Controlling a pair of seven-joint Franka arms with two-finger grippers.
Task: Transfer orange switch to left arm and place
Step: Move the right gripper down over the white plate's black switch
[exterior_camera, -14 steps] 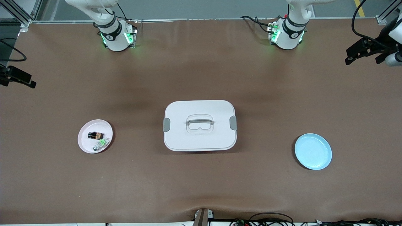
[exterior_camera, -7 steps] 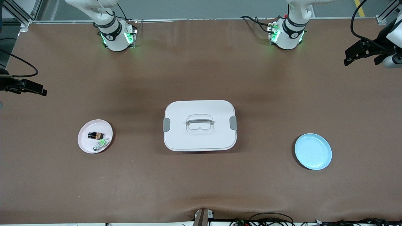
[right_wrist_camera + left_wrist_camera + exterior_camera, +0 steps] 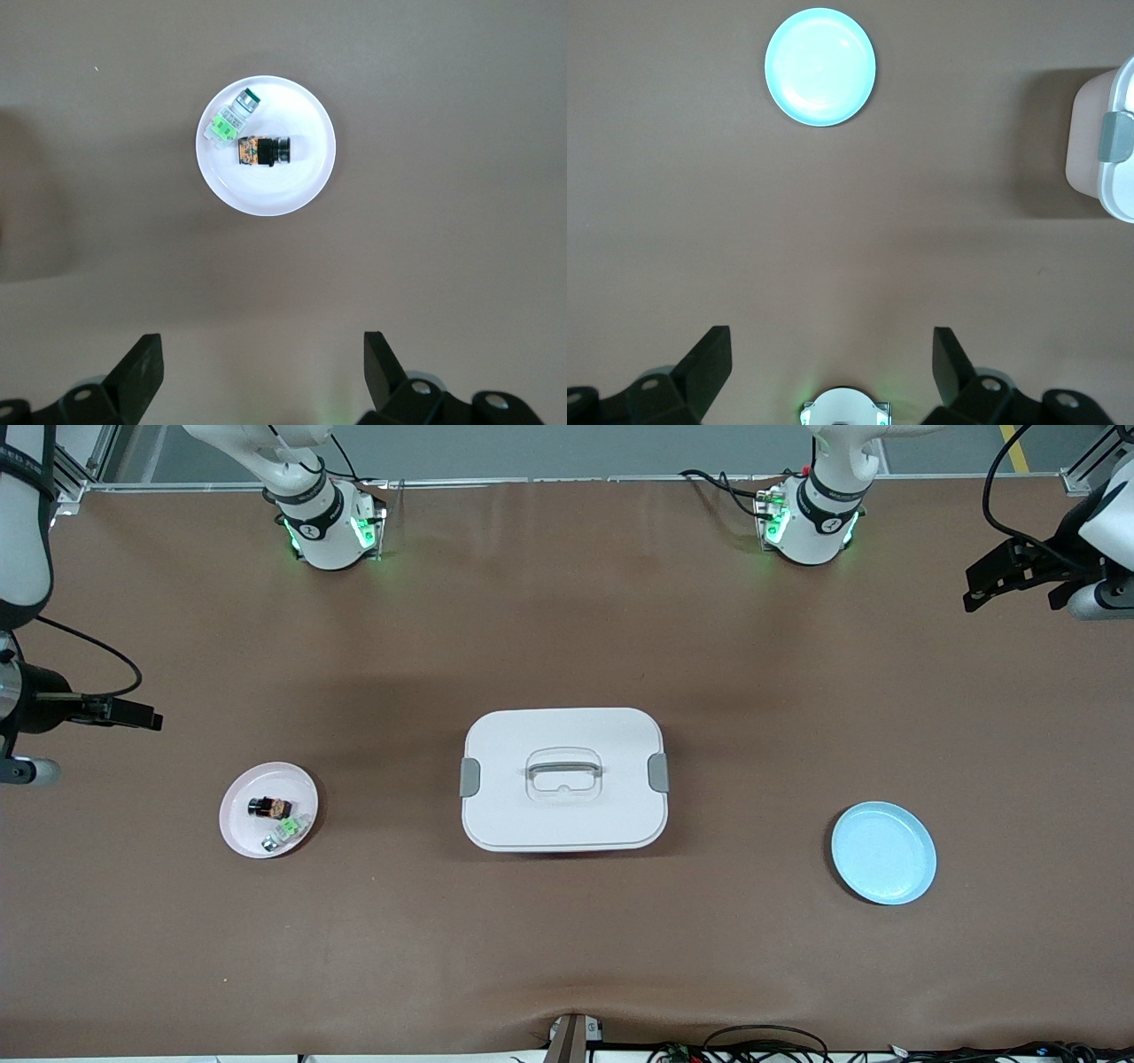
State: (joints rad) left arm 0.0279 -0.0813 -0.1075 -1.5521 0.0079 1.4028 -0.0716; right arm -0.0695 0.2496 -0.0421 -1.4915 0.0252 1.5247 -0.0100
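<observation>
Brown cloth covers the whole table (image 3: 567,939). On it, toward the right arm's end, sits a pink plate (image 3: 239,828) holding the orange switch (image 3: 270,808), with a little green part (image 3: 289,830) just beside it. The white box (image 3: 563,779) stands in the middle, and a blue plate (image 3: 883,853) lies toward the left arm's end.

The right gripper (image 3: 261,376) hangs high over the table near the pink plate, fingers wide and empty. The left gripper (image 3: 831,376) waits high near the blue plate, wide and empty too.

I think the right gripper should come straight down on the switch, pinch only it, miss the green part, then lift high so it clears the box
</observation>
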